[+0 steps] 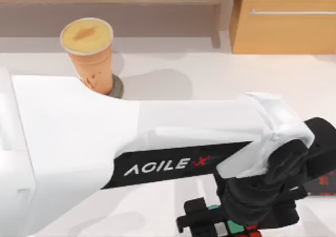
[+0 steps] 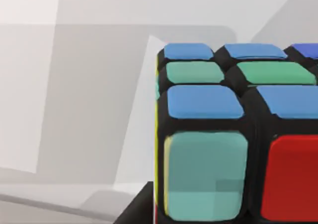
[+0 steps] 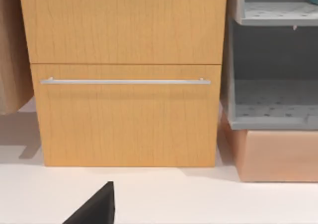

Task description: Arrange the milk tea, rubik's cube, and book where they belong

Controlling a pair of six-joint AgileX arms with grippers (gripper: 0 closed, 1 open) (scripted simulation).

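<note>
The left arm reaches across the top view from the left edge toward the lower right. The left gripper (image 1: 231,227) sits at the bottom edge over the rubik's cube (image 1: 235,227), both seen against the white worktop (image 1: 210,74); whether the gripper is closed on the cube cannot be told. The left wrist view shows the rubik's cube (image 2: 233,134) close up. The milk tea (image 1: 89,53) stands upright at upper left. The wooden drawer cabinet (image 3: 126,75) is in the right wrist view
</note>
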